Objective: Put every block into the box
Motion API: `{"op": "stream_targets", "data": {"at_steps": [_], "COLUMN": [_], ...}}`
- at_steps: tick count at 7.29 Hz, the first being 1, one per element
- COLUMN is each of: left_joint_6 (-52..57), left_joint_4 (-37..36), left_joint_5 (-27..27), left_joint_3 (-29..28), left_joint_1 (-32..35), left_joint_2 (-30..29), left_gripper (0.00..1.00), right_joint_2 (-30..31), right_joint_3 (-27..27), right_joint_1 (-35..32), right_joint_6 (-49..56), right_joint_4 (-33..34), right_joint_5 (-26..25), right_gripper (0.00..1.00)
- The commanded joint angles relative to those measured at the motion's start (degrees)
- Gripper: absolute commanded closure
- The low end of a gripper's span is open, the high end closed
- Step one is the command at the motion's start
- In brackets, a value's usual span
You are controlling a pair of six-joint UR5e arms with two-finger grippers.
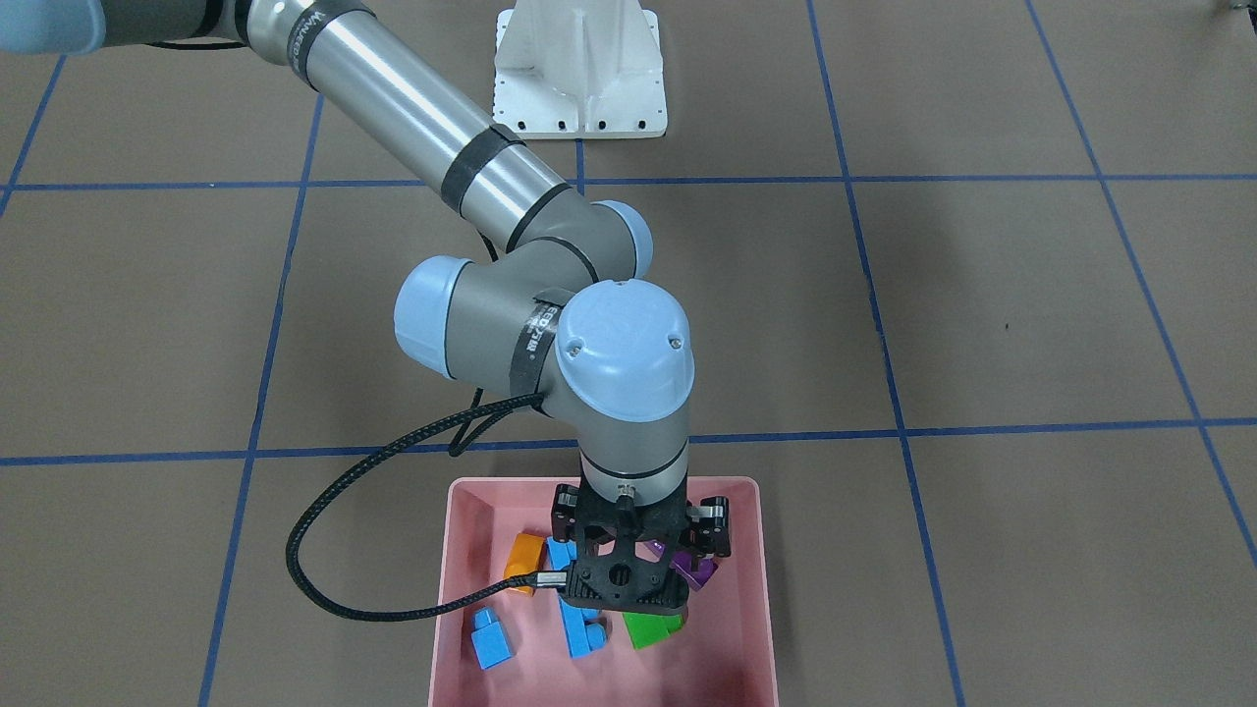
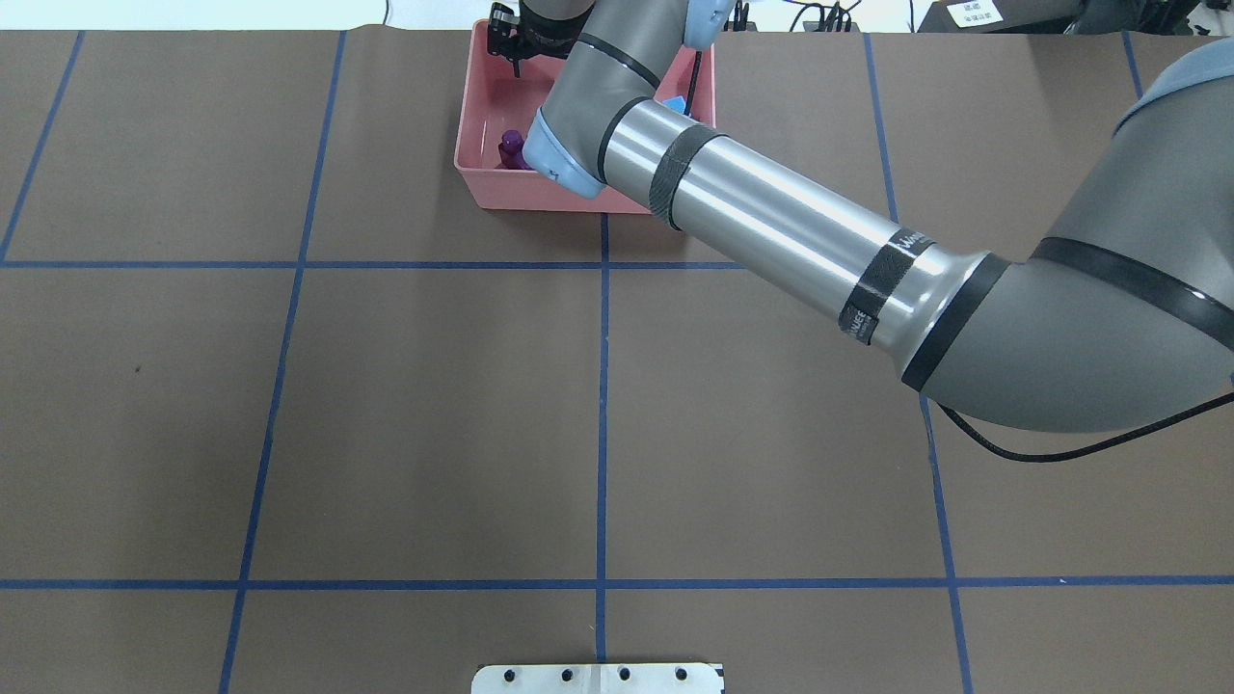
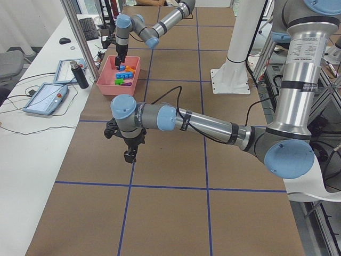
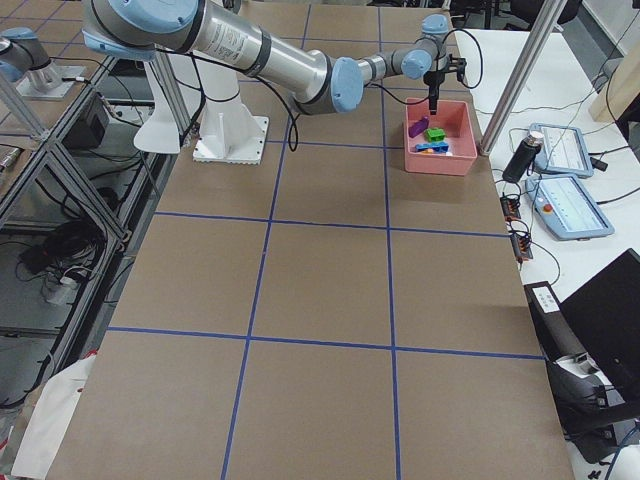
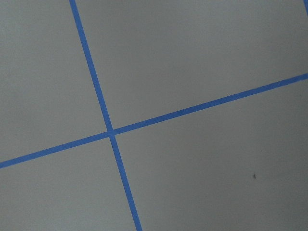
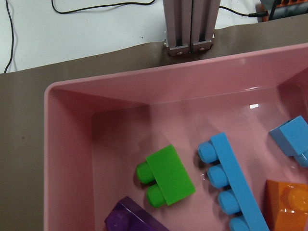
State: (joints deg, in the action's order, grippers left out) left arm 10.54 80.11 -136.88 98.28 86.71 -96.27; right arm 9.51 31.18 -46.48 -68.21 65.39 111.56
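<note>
The pink box (image 1: 447,589) sits at the table's far edge. All five blocks lie inside it: orange (image 1: 523,560), small blue (image 1: 491,638), long blue bar (image 1: 579,628), green (image 1: 648,630) and purple (image 1: 699,571). My right gripper (image 1: 633,565) hangs above the box's middle; its linkages are spread, so it looks open and holds nothing. The right wrist view shows the green block (image 6: 168,175), the blue bar (image 6: 236,187), purple (image 6: 139,219), orange (image 6: 288,202) and small blue (image 6: 293,137), but no fingers. My left gripper (image 3: 129,154) hovers over bare table, and I cannot tell its state.
The white robot base (image 1: 579,74) stands at mid-table on the robot's side. A black cable (image 1: 324,579) loops from the right wrist beside the box. An aluminium post (image 6: 190,24) stands just behind the box. Tablets (image 3: 45,98) and a bottle (image 3: 79,74) lie beyond it.
</note>
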Motion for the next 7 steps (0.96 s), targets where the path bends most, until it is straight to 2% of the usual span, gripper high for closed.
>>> {"op": "stream_targets", "data": {"at_steps": [1,2,3,4,6,7], "left_joint_6": [-0.6,-0.8,-0.1,1.0,10.9,11.4], "left_joint_4": [-0.2,-0.4,0.0,0.0,-0.5,0.2], "left_joint_5": [0.5,0.6,0.6,0.6,2.3,1.8], "left_joint_3": [-0.4,-0.7,-0.6,0.0,-0.5,-0.3], "left_joint_1": [0.0,0.0,0.0,0.4,3.6,6.2], "left_joint_2": [0.9,1.1,3.0,4.1,6.3,11.3], "left_gripper": [0.0,0.0,0.0,0.0,0.0,0.0], "right_joint_2": [2.6,9.7,16.9,22.3,34.5,41.6], "right_joint_3": [6.2,18.2,28.2,33.0,40.2,43.3], "right_joint_1": [-6.2,-9.5,-13.0,-16.6,-23.0,-26.5], "right_joint_6": [10.4,20.0,26.8,32.0,44.4,50.3], "right_joint_4": [12.5,23.2,28.9,29.9,30.0,29.9], "right_joint_5": [8.7,11.5,13.0,15.8,18.5,19.2], "right_gripper": [0.0,0.0,0.0,0.0,0.0,0.0]}}
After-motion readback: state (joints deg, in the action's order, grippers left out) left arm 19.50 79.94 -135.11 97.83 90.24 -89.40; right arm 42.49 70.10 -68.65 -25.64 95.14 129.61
